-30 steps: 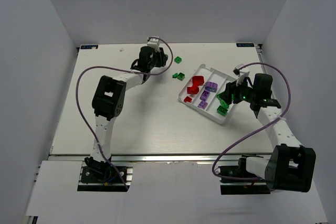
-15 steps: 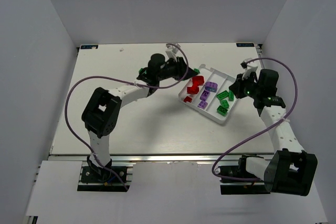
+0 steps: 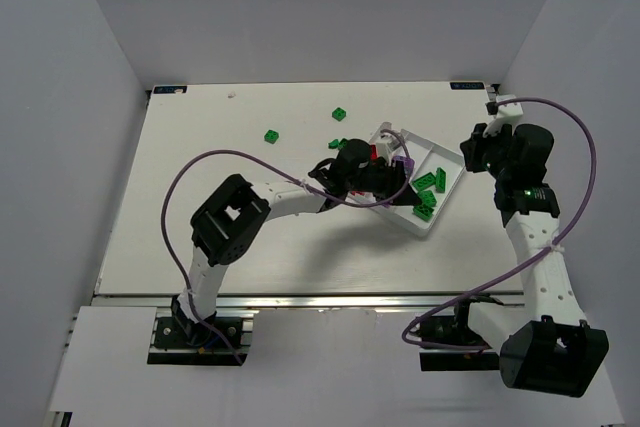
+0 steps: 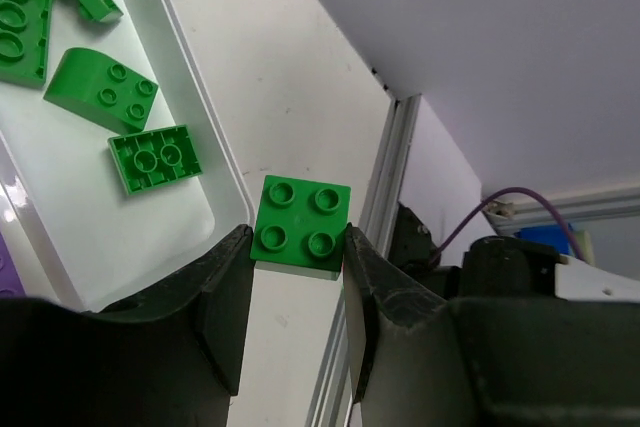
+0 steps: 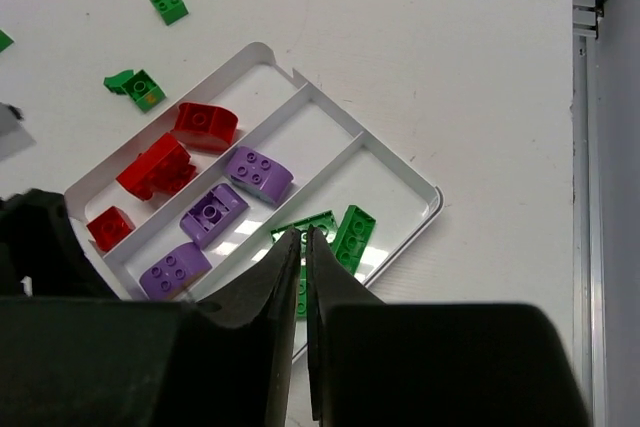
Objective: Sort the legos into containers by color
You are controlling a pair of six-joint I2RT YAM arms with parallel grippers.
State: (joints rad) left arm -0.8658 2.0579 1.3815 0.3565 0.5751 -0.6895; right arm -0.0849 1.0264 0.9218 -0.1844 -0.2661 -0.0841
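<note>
My left gripper (image 4: 297, 239) is shut on a green two-by-two lego (image 4: 301, 220); in the wrist view the lego shows just past the outer rim of the white tray (image 4: 214, 161). Beside it, the end compartment holds green legos (image 4: 154, 158). In the top view the left gripper (image 3: 390, 183) hangs over the tray (image 3: 446, 151). My right gripper (image 5: 302, 234) is shut on nothing, raised above the green compartment (image 5: 352, 235). Red legos (image 5: 205, 125) fill one compartment and purple legos (image 5: 258, 173) the middle one.
Loose green legos lie on the table left of the tray (image 3: 270, 135), (image 3: 341, 114), (image 3: 338, 144). The right arm's head (image 3: 520, 152) stands to the right of the tray. The table's right edge rail (image 5: 590, 197) runs close to the tray.
The left arm swung from the far side of the table over the tray, carrying the green lego. The right gripper pulled back from the green compartment, rose and closed.
</note>
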